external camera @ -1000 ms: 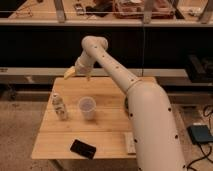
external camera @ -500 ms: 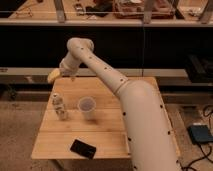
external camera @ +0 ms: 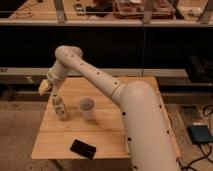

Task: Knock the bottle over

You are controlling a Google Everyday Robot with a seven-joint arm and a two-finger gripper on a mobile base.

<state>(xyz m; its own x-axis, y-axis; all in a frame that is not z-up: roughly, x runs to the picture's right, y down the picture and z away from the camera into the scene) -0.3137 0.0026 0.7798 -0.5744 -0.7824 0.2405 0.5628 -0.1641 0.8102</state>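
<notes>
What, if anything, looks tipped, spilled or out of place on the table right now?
Nothing stands out. The bottle stands upright beside the plastic cup, also upright, with no spill on the wooden table. A flat black object lies near the front edge. The gripper hangs close above the bottle.

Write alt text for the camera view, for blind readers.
A white robot arm reaches over a wooden table, its gripper hovering just above a small upright bottle. A translucent cup stands beside the bottle; a flat black object lies near the front edge.
</notes>
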